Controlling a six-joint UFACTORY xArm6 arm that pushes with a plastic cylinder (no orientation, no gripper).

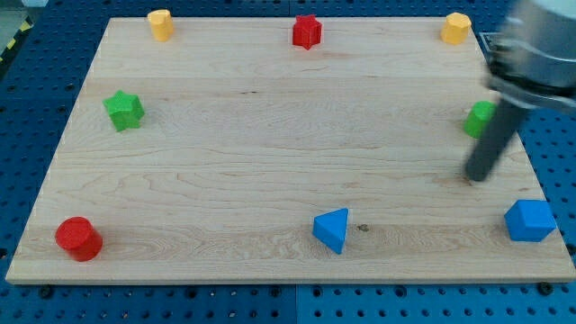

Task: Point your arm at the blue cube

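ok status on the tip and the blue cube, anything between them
My tip near the view's right edge, just below a green block. Blue cube at lower right, apart from the tip. Nothing between them.

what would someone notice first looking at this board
Probably the blurred dark rod coming in at the view's right, my tip on the wood just below the green block and above-left of the blue cube in the bottom right corner. Next, the blocks ringing the board's edges: the red cylinder bottom left, the red star top centre, leaving the middle bare.
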